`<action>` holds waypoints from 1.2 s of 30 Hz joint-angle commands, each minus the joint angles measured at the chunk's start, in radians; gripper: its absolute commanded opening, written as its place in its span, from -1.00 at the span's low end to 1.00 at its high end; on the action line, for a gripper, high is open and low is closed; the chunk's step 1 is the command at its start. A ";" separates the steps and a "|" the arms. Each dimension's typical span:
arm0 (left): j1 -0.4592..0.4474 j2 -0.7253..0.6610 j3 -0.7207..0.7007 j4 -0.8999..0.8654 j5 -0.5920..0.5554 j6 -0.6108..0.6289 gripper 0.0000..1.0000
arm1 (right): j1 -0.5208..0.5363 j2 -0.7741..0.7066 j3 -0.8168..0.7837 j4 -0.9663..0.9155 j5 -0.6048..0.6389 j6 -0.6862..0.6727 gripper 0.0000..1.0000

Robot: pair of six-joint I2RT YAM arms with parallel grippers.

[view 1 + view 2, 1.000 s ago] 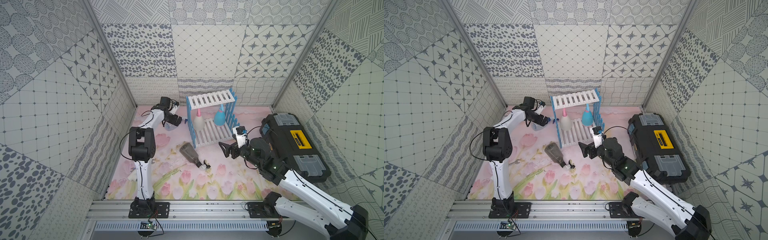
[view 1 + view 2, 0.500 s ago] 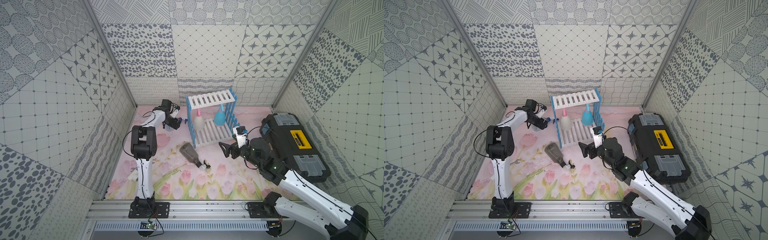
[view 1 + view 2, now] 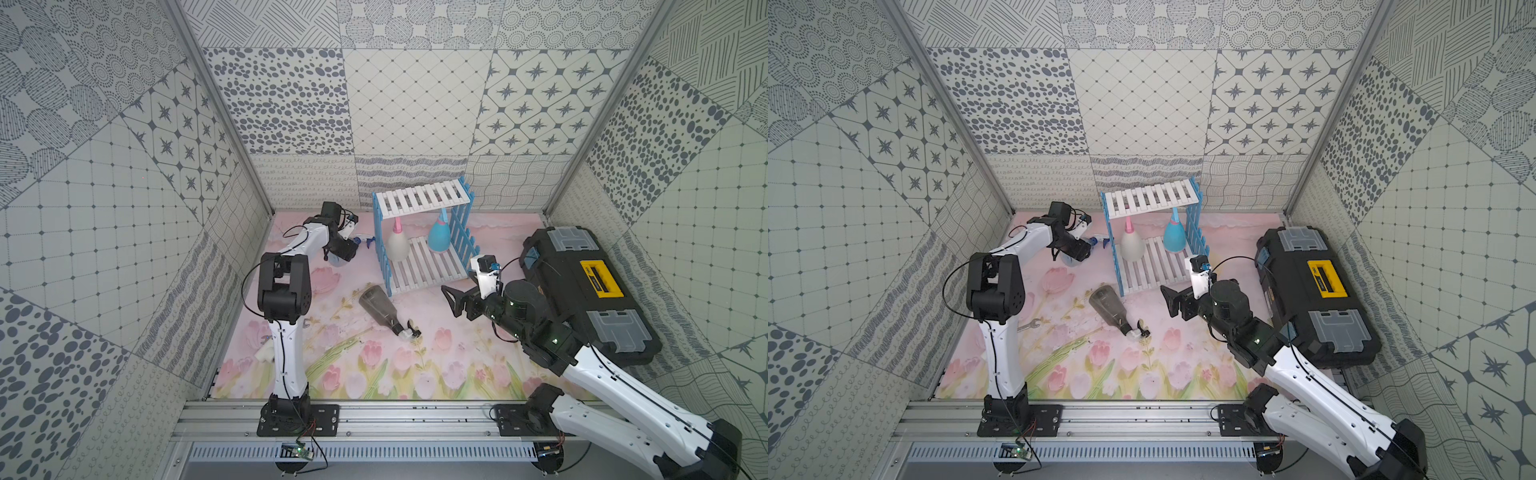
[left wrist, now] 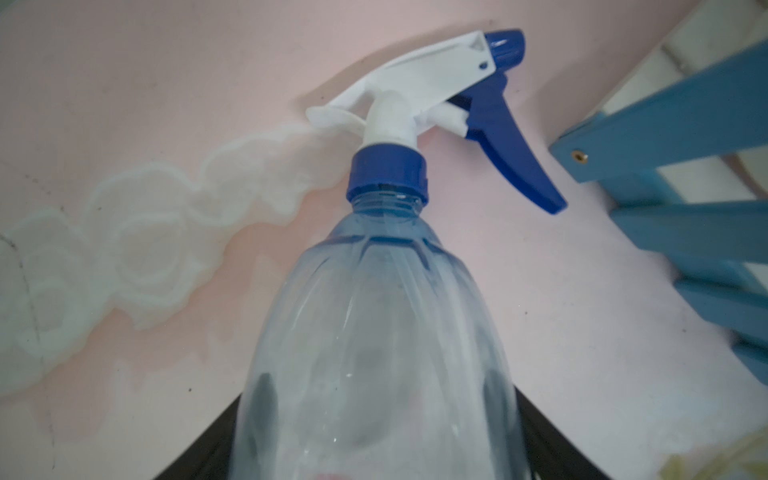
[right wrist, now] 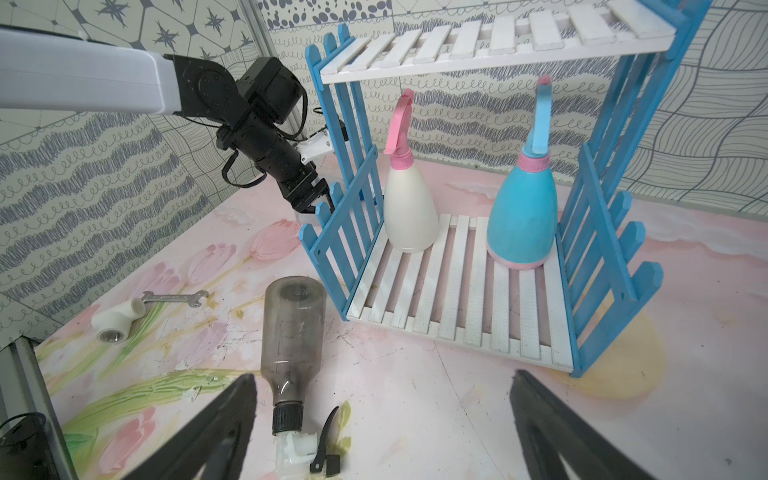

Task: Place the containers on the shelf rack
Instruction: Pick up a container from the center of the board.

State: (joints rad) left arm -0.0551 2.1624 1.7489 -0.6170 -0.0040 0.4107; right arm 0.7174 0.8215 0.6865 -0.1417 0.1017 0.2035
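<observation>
left tool [image 4: 378,395] straddles clear bottle [image 4: 386,266] (shelf rack [image 4: 665,137] close beside).

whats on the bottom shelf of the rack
Two upright spray bottles stand on the shelf rack's lower shelf: a milky white cone bottle with pink trigger and a light-blue cone bottle, apart. The slats under their bases are covered.
</observation>
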 commanded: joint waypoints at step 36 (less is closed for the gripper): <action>-0.864 -1.109 -0.865 0.704 -0.500 -0.485 0.39 | -0.141 0.204 0.238 0.215 -0.473 0.687 0.93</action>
State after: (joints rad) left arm -0.8402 1.0111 0.8932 -0.1101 -0.4343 -0.0048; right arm 0.5762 1.0115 0.8883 0.0299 -0.3553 0.8577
